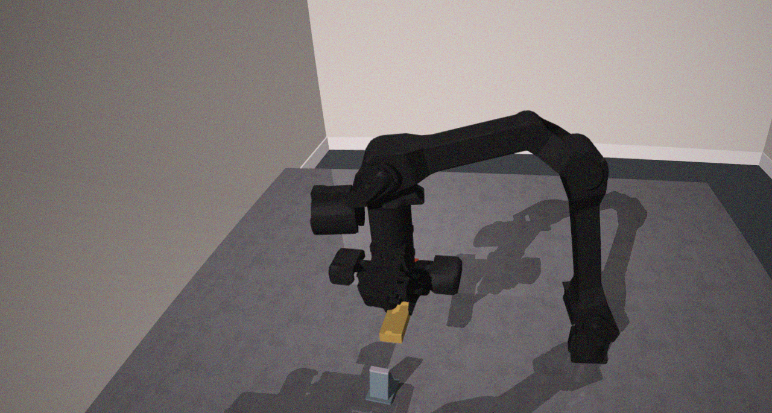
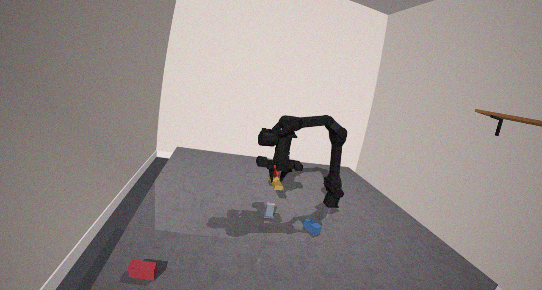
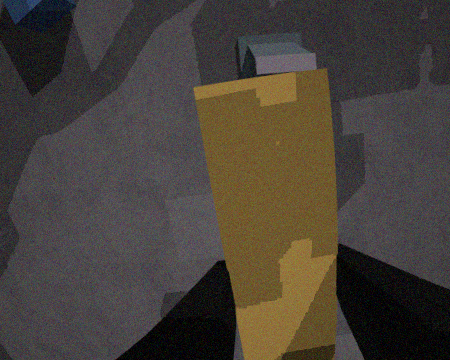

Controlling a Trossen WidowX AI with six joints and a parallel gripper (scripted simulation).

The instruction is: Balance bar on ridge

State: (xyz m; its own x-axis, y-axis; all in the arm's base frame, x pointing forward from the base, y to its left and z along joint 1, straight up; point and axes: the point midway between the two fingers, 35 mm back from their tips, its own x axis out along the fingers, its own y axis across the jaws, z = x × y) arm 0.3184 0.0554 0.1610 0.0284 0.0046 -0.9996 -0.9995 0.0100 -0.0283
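The yellow bar [image 1: 395,325] [image 2: 277,184] [image 3: 272,175] is in the air, clear of the table [image 1: 259,302] [image 2: 212,258]. My gripper [image 1: 401,306] [image 2: 277,179] [image 3: 280,264] points down and is shut on the bar, with a black finger on each side. The ridge [image 1: 379,384] [image 2: 269,210] [image 3: 286,63] is a small pale blue upright block with a pinkish top and a flat base. It stands on the table, lower than the bar. In the wrist view it shows just beyond the bar's far end, which hides part of it. The bar does not touch it.
A blue block [image 2: 312,227] [image 3: 32,10] lies right of the ridge in the exterior view. A red block [image 2: 142,270] lies at the front left there. A small red-orange part [image 2: 275,171] shows near the fingers; what it belongs to is unclear.
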